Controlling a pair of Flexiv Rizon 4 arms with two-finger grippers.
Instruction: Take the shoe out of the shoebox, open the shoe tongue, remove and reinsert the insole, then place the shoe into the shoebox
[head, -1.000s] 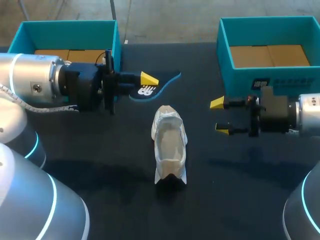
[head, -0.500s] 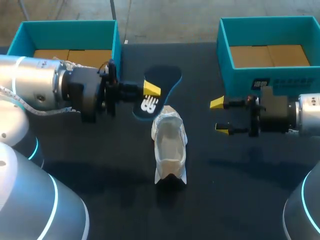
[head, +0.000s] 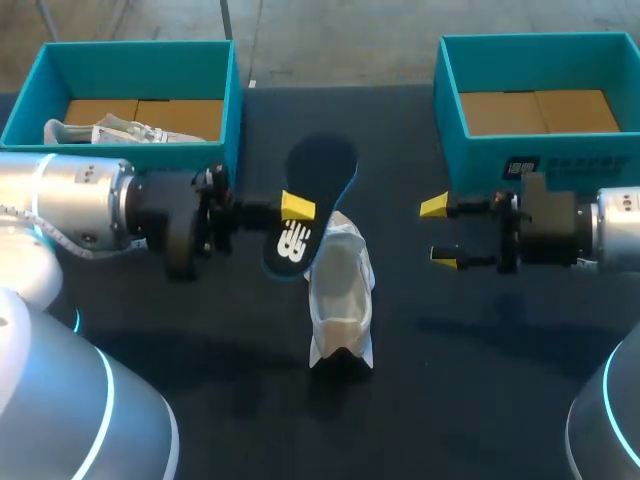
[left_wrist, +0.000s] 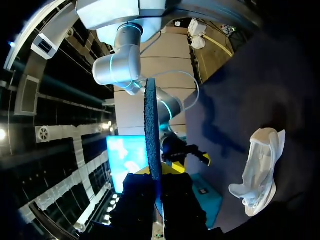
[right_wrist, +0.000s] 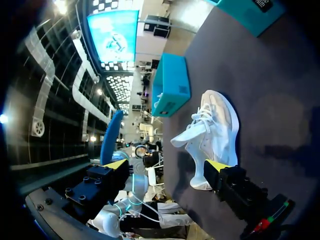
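- White shoe (head: 340, 295): upright, mid-table, mouth wide open.
- Insole (head: 320, 168): dk blue w/ white logo, off the table, tilted, near end over the shoe.
- Teal shoeboxes, L (head: 130, 47) & R (head: 540, 40): open, far corners.

The right gripper (right_wrist: 166, 165) holds its yellow-tipped fingers wide apart with nothing gripped. Ahead of it, a white shoe (right_wrist: 210, 130) sits on the dark table (right_wrist: 272, 100), its laces showing and its tongue pulled outward. Beyond the shoe, a teal far box (right_wrist: 172, 85) stands at the table's far edge. A blue insole (right_wrist: 111, 136) rises edge-on beyond one finger (right_wrist: 116, 164), off the table. A corner of a teal near box (right_wrist: 245, 11) shows at the table's edge, well apart from the shoe.
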